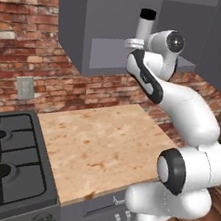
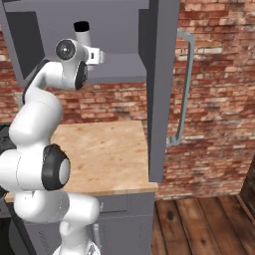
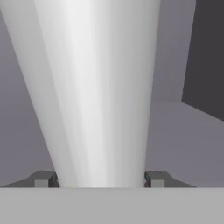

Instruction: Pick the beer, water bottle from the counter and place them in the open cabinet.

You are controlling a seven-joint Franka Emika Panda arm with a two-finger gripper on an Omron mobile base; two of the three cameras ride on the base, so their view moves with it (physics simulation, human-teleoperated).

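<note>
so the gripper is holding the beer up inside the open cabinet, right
Not the beer. The gripper is shut on the water bottle, the white cylinder with a black cap, up inside the open cabinet. The hand view shows its fingers either side of the pale body; the left base view shows the black cap.

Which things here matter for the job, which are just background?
Job: water bottle held in gripper, open cabinet, counter.
Background: stove, wall outlet, cabinet door handle, brick wall.
</note>
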